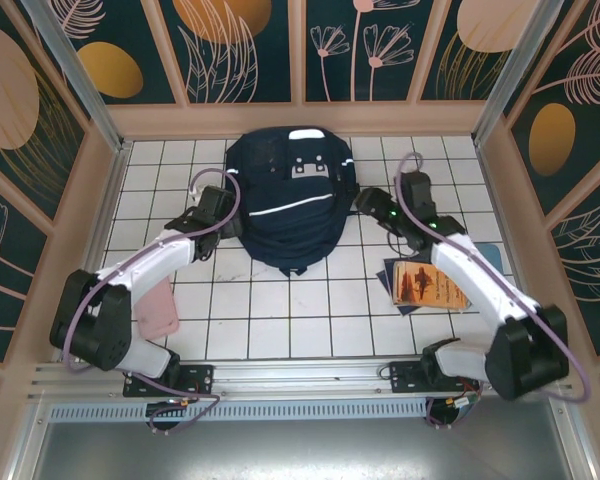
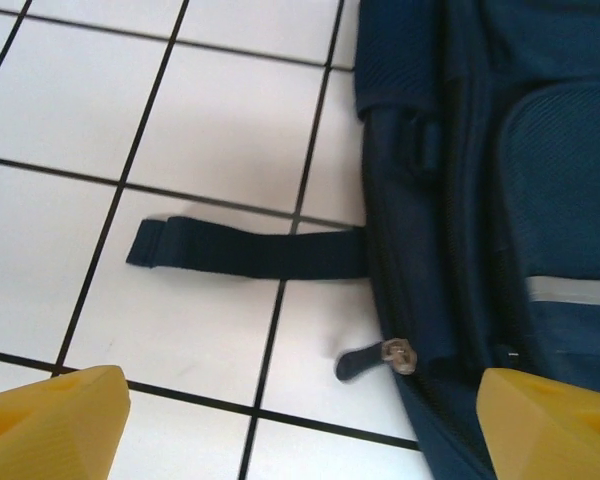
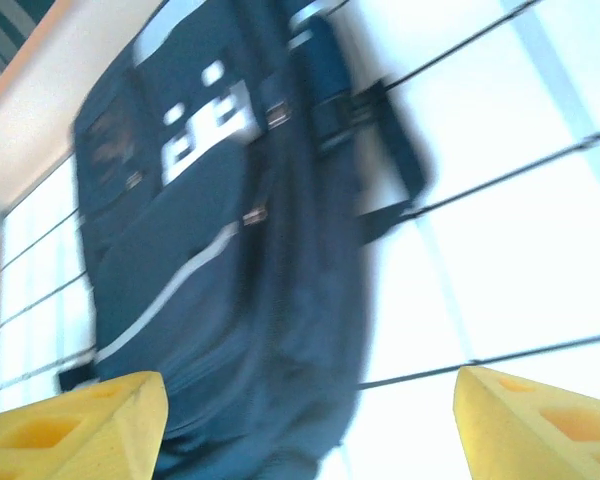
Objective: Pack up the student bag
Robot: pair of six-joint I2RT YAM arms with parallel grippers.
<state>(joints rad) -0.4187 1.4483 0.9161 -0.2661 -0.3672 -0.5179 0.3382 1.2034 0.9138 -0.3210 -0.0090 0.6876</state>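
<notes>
Left tool (image 2: pixel 300 428) jaws apart, empty, at left edge of the student bag (image 1: pixel 283 205). Right tool (image 3: pixel 310 425) jaws apart, empty, at its right edge. Bag lies on tiled tabletop (image 1: pixel 280 320).

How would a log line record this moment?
student bag: lying on tiles | left end effector: open, empty, beside bag | right end effector: open, empty | book: outside bag

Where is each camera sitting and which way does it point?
Top external: above and behind the arms, looking down on the tiled table; both arms show, left hand and right hand flanking the student bag.
Left wrist: on the left arm, looking down at the bag's edge, strap and zipper pull; yellow fingers at bottom corners.
Right wrist: on the right arm, facing the blurred bag; yellow fingers below.
Both wrist views share the bag.
</notes>
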